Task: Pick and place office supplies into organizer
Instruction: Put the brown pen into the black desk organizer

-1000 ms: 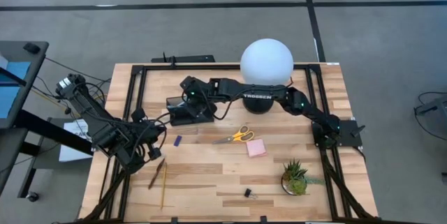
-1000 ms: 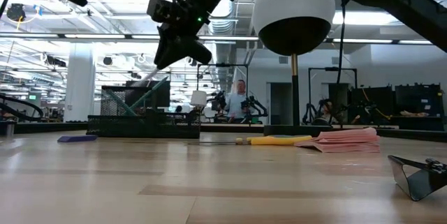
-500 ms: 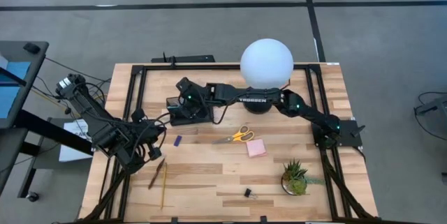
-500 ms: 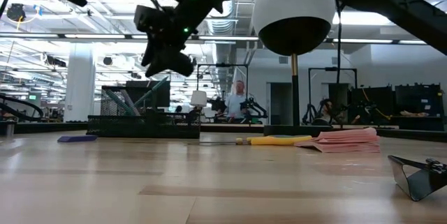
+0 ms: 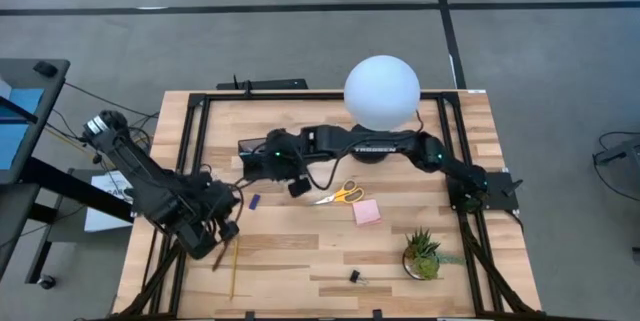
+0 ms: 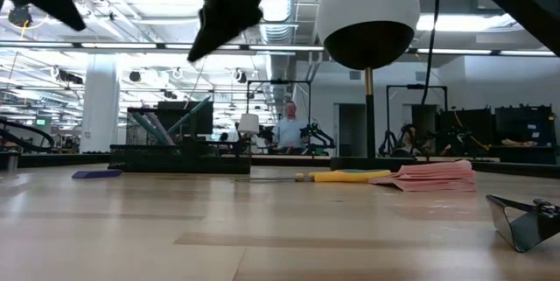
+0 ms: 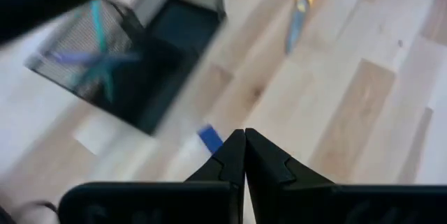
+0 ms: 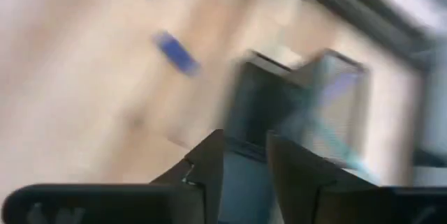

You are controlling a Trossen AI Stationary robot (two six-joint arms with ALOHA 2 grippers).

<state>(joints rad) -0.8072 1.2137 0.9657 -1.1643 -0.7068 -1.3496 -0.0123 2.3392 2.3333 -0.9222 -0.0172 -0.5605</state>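
organizer [image 5: 262, 157] holds pens | right gripper [image 5: 297, 187] just beside it, fingers slightly apart, empty | small blue piece nearest, long axis pointing at it | left gripper [image 7: 244, 147] clenched, empty, near small blue piece

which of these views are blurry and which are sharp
Right wrist view: heavy motion smear, the organizer and small blue piece streaked. Left wrist view: softer blur on the organizer and scissors, with the left end effector crisp. High view: sharp across the table. Low view: tabletop items sharp, with bright ceiling lights behind.
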